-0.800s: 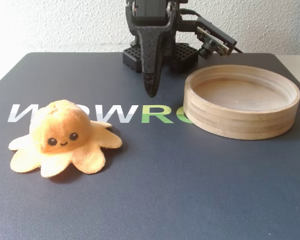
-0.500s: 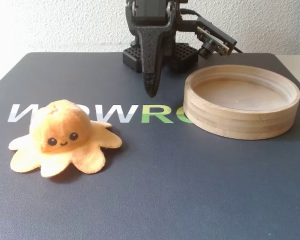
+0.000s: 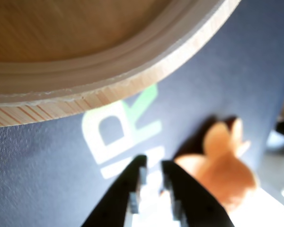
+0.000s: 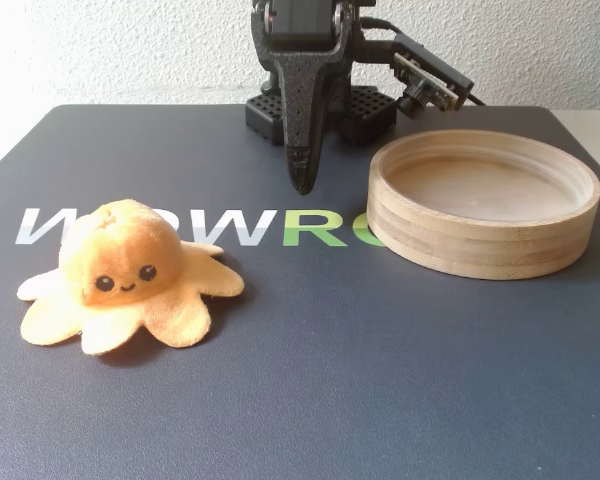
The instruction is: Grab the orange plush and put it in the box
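Hanging empty with its jaws nearly closed, the hand (image 4: pixel 302 182) is pointing down at the bench (image 4: pixel 380 400); left to right in the fixed view, the orange plush (image 4: pixel 126 280) is sitting well apart, the box (image 4: pixel 483 200) empty. Reaching is probably beginning; next, swinging left and opening.

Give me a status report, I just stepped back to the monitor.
Gripper nearly shut, empty, tip down over the mat. Orange plush on the mat, untouched, apart from the box. Box empty. Nothing between gripper and plush.
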Available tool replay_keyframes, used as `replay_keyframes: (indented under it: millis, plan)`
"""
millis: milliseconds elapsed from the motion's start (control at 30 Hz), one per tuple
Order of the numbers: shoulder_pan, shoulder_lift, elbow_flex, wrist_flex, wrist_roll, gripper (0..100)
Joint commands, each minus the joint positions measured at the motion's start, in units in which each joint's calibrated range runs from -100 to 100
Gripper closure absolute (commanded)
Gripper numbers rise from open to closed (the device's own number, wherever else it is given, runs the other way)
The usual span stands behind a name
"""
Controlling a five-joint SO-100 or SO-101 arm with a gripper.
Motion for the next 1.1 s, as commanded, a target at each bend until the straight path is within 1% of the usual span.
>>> replay_keyframes:
  millis: [0, 933, 1067]
  plan:
    - [-0.07, 0.07, 0.81, -0.11, 0.01, 97]
    - [-0.07, -0.27, 0.81, -0.11, -0.15, 97]
    - [0.08, 1.16, -6.08, -0.37, -0.15, 96]
